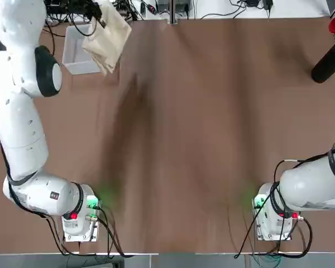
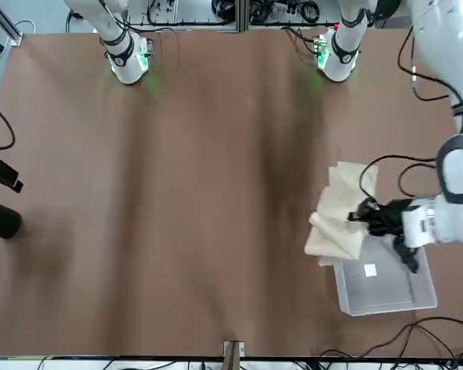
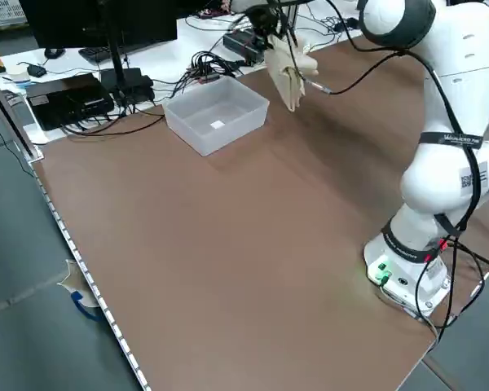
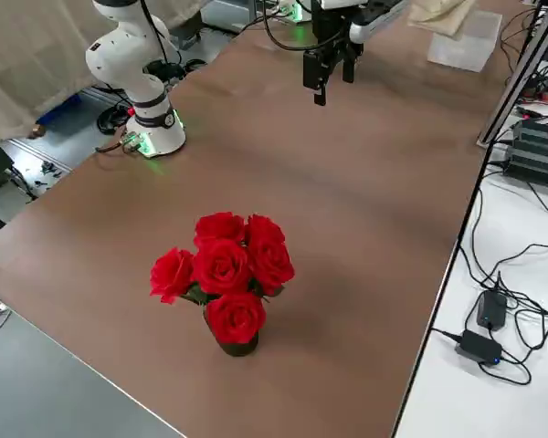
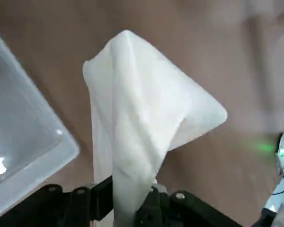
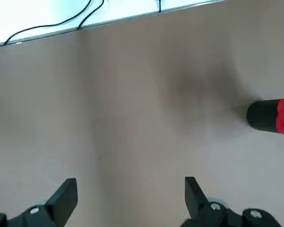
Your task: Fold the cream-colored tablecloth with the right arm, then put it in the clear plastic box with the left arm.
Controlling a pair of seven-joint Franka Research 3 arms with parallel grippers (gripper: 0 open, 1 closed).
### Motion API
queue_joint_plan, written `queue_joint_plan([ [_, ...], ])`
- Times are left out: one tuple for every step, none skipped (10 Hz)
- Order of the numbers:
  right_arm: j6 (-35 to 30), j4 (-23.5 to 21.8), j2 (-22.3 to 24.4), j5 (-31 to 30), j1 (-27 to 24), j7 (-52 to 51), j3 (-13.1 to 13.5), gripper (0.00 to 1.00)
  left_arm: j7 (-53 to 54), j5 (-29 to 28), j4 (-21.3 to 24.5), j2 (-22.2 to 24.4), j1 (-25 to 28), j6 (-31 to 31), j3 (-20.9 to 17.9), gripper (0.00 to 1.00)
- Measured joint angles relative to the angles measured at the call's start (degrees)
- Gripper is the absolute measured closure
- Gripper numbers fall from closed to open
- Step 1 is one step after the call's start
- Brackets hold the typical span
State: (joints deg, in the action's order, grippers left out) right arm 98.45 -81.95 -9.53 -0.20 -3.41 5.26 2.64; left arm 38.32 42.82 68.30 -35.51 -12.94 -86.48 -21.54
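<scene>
1. The cloth (image 2: pixel 338 220) is held off the desk (image 1: pixel 212 139), pinched at a bunched corner by the left tool (image 2: pixel 370 218), whose fingers are clamped on it; it hangs just beside the box (image 2: pixel 382 287).
2. It is judged light, limp and easily unfolded; the grip is best kept on the gathered layers.
3. The box's thin rim may catch trailing folds, since the cloth is larger than the opening.
4. The right tool (image 6: pixel 130 201) is held spread apart, away over bare desk, near the roses (image 4: pixel 224 278).
</scene>
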Motion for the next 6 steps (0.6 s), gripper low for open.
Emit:
queue_joint_plan([
  [0.0,0.0,0.0,0.0,0.0,0.0,0.0,0.00,4.7,0.0,0.0,0.0,1.6,-0.1,-0.4,0.84],
  [0.0,0.0,0.0,0.0,0.0,0.0,0.0,0.00,9.6,0.0,0.0,-0.2,3.3,-0.2,-0.5,0.84],
  [0.0,0.0,0.0,0.0,0.0,0.0,0.0,0.00,14.1,0.0,-0.5,-0.5,4.7,-0.6,-0.5,0.84],
  [0.0,0.0,0.0,0.0,0.0,0.0,0.0,0.00,18.1,-0.1,-2.1,-1.2,6.0,-1.0,-0.6,0.84],
  [0.0,0.0,0.0,0.0,0.0,0.0,0.0,0.00,22.5,-1.8,-4.2,-2.1,6.9,-1.1,-0.6,0.84],
  [0.0,0.0,0.0,0.0,0.0,0.0,0.0,0.00,27.4,-4.7,-5.7,-3.1,7.3,-1.1,-0.6,0.84],
])
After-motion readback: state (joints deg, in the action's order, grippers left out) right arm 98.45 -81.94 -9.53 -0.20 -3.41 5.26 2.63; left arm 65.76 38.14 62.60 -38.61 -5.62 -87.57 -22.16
